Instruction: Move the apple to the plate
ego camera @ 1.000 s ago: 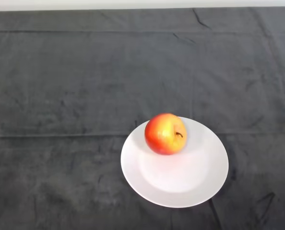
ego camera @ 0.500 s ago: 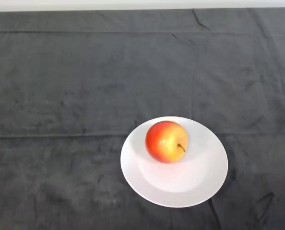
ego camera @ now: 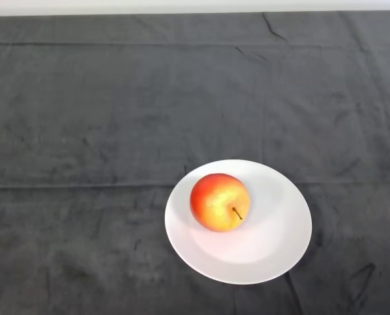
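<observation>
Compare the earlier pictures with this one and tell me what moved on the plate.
The apple has rolled on the white plate: it went from the far rim toward the near left, more toward the plate's middle, and its stem turned from pointing right to pointing toward the near right. Nothing was gripped or let go. The plate and the dark cloth stayed as they were.

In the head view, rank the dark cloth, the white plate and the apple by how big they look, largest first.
1. dark cloth, filling nearly the whole view.
2. white plate, on the cloth.
3. apple, resting inside the plate's rim, left of its middle.
</observation>
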`<state>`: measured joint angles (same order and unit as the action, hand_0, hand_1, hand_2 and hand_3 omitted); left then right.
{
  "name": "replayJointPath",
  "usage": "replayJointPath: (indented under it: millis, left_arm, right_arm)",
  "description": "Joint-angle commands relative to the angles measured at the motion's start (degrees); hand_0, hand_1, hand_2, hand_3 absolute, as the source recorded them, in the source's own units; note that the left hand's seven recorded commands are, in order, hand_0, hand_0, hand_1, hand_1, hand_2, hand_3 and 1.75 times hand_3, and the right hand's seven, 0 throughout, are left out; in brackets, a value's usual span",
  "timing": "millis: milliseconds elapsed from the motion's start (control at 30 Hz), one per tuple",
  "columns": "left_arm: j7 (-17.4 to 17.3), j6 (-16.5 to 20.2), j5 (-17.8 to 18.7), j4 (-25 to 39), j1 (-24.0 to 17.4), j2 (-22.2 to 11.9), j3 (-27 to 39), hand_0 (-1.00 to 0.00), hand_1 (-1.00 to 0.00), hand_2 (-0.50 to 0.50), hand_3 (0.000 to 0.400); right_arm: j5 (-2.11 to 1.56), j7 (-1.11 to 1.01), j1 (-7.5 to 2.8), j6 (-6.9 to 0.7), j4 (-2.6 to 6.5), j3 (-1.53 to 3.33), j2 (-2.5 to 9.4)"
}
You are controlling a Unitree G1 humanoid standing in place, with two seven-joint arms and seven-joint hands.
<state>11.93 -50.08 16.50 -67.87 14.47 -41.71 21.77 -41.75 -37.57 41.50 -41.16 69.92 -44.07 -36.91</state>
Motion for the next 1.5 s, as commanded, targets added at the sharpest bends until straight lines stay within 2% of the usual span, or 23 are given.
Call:
replayJointPath:
  millis: [33, 1500]
  left_arm:
    - [0.37, -1.46, -0.46, -1.98, 0.87, -2.96, 1.76, 0.0, 0.0, 0.0, 0.0]
    - [-2.29, -2.39, -2.15, -1.78, 1.36, -2.14, 4.44, 0.0, 0.0, 0.0, 0.0]
  right_arm:
    - [-1.08, -0.22, 0.63, 0.22, -0.02, -0.82, -1.34]
    - [-0.97, -0.34, 0.68, 0.26, 0.12, -0.83, -1.38]
